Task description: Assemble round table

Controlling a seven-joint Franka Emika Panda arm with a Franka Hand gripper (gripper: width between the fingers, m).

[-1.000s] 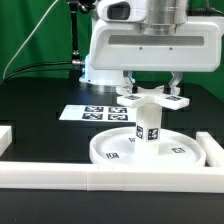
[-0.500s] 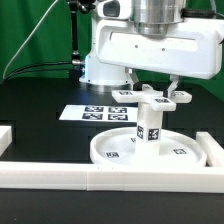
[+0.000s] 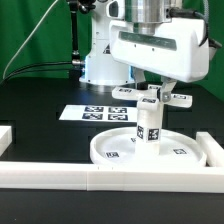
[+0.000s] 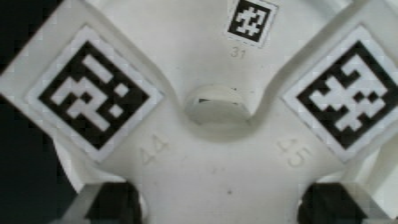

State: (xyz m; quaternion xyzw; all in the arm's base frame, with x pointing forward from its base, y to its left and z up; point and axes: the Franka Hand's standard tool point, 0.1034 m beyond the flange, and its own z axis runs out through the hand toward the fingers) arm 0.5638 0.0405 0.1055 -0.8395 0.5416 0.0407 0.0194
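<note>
- the four-armed cross piece (image 3: 152,97) sits on top of the short cylinder post (image 3: 148,125), its tagged arms spread level.
- the post stands upright in the middle of the rimmed round disc (image 3: 112,150), which lies on the black table (image 3: 40,100) against the white border bar (image 3: 60,178).
- the gripper (image 3: 152,88) reaches down over the cross piece, jaws clamped on it; in the wrist view its dark fingertips (image 4: 103,203) flank the cross piece (image 4: 210,150).
- the marker board (image 3: 92,113) lies flat behind the disc.

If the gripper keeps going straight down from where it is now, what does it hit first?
The gripper points down onto the cross piece, which appears to sit atop the post standing on the round disc. Going lower would likely press the cross piece against the post; the fingers already grip it.
</note>
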